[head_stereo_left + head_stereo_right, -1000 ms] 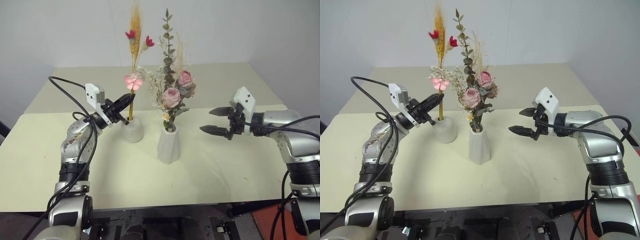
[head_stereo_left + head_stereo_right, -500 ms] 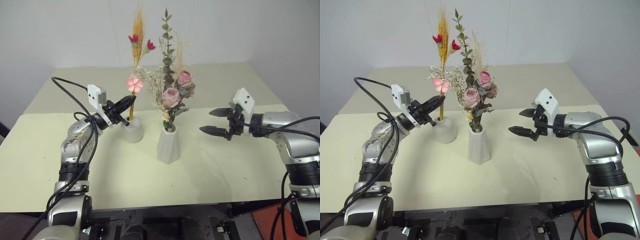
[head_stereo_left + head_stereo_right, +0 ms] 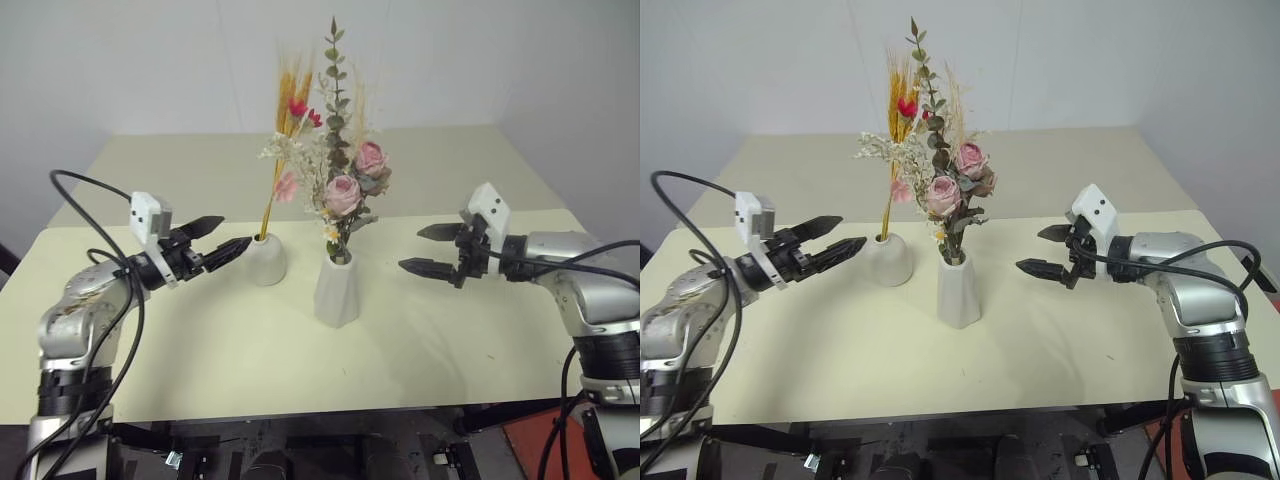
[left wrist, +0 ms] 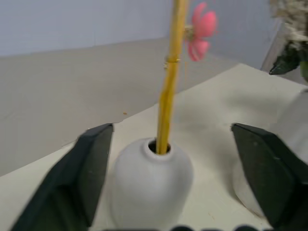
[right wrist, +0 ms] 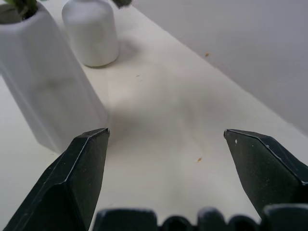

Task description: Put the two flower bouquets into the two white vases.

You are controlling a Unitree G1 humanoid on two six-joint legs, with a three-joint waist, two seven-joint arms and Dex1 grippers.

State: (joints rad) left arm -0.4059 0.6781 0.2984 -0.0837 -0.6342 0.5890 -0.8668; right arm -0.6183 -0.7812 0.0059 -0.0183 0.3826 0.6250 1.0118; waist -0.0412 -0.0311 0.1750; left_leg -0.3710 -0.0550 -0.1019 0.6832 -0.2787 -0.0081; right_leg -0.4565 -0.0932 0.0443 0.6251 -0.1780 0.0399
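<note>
We take the tall white vase (image 3: 337, 290) as our landmark; it stands near the middle of the bench (image 3: 300, 370). The bushy bouquet (image 3: 345, 190) with pink roses sits upright in this vase, its stems down in the neck, so we judge it needs no support. Just beside the tall vase, on the robot's left, stands the round vase (image 3: 265, 258). The slim bouquet (image 3: 285, 150) has its yellow stalk in the small mouth and leans toward the roses, probably because the narrow neck alone props it.

Our left gripper (image 3: 222, 240) hangs just beyond the round vase, on the side away from the tall vase, its jaws spread wide and grasping nothing. Our right gripper (image 3: 428, 249) waits on the other side of the tall vase, well apart, jaws also released and empty. We judge both bouquets are placed.
</note>
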